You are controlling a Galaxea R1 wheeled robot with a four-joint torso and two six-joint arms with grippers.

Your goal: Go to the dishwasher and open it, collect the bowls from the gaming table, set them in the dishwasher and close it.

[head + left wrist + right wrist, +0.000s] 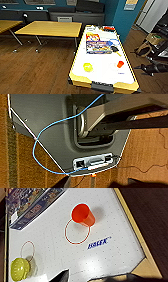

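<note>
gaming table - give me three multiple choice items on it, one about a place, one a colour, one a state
1. Where does the board game box lie on the gaming table?
A. toward the far end, beyond both small items
B. at the near edge
C. on the floor beside it

2. What colour is the cup?
A. blue
B. orange
C. white

3. How does the cup stand in the right wrist view?
A. crushed flat
B. stacked inside the yellow bowl
C. alone on the white surface, apart from the yellow bowl

Answers: 1 A, the head view shows the box farther away than the bowl and the cup. 2 B, it is orange in both views. 3 C, white surface separates the cup from the bowl.
</note>
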